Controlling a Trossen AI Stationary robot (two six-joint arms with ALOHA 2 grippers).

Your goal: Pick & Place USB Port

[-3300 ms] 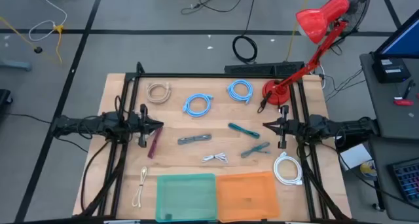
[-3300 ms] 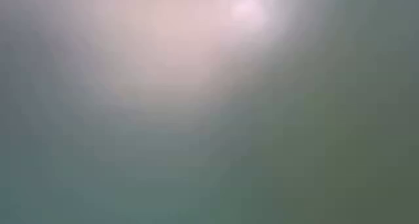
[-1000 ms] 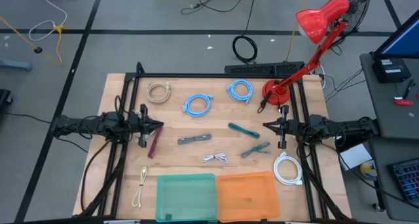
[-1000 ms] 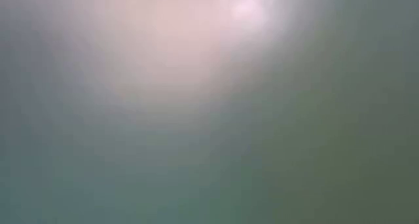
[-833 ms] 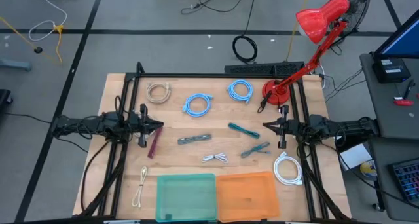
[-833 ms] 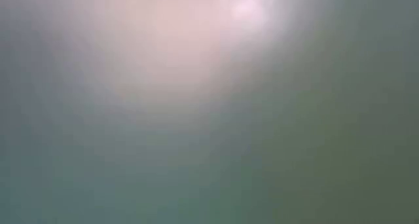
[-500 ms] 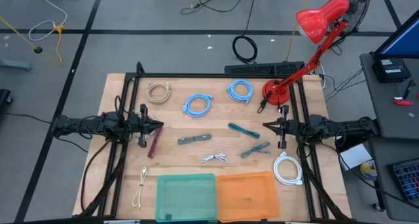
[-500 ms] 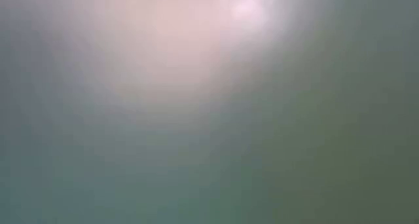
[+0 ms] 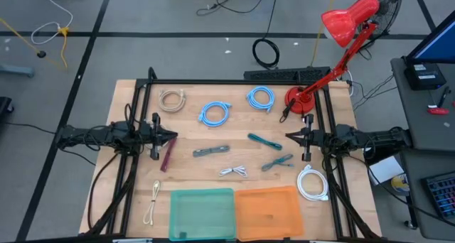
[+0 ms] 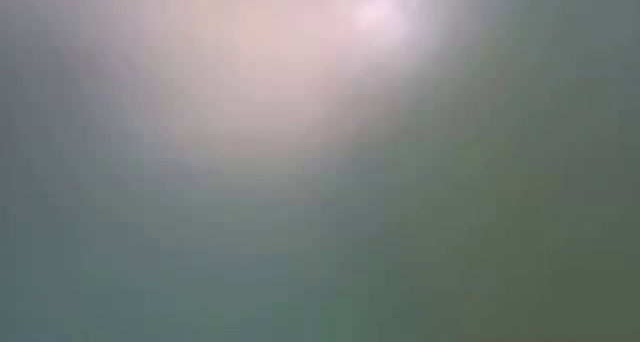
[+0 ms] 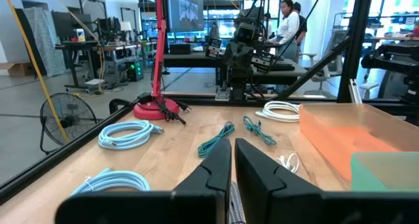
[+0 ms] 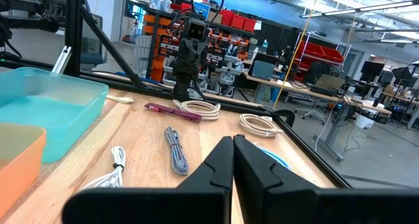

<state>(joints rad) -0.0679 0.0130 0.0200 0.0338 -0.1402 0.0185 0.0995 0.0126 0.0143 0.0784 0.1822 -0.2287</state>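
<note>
High view: writing too small to read anywhere on the wooden table (image 9: 128, 200), and I cannot tell which cable carries the USB plug. All cables lie loose on the table, none held.

Cables, far edge to near edge:
- beige coiled cable (image 9: 171, 99), light-blue coiled cable (image 9: 214, 113) and blue coiled cable (image 9: 261, 98) in a row at the far side
- grey braided cable (image 9: 211, 151) stretched out near the centre
- teal cable (image 9: 264, 141) and grey-green cable (image 9: 276, 162) right of centre
- small white bundled cable (image 9: 233, 171) just beyond the two trays
- white coiled cable (image 9: 311, 182) at the right, beside the orange tray (image 9: 269, 211)
- cream cable (image 9: 152, 203) at the left, beside the translucent green tray (image 9: 202, 213)
- maroon cable (image 9: 168, 156) lying just beside the left gripper's tip

The trays sit side by side at the near edge, touching.

Arms: both stretched out level, facing each other across the table. Left gripper (image 9: 173, 137) sits at the left edge of the cable spread; in its wrist view the fingers are pressed almost together with only a thin slit, pinching nothing. Right gripper (image 9: 288, 136) is at the right side, near the base of the red desk lamp (image 9: 334, 44), fingers pressed together, also empty.

Low view: a blurred wash; nothing can be told from it.
</note>
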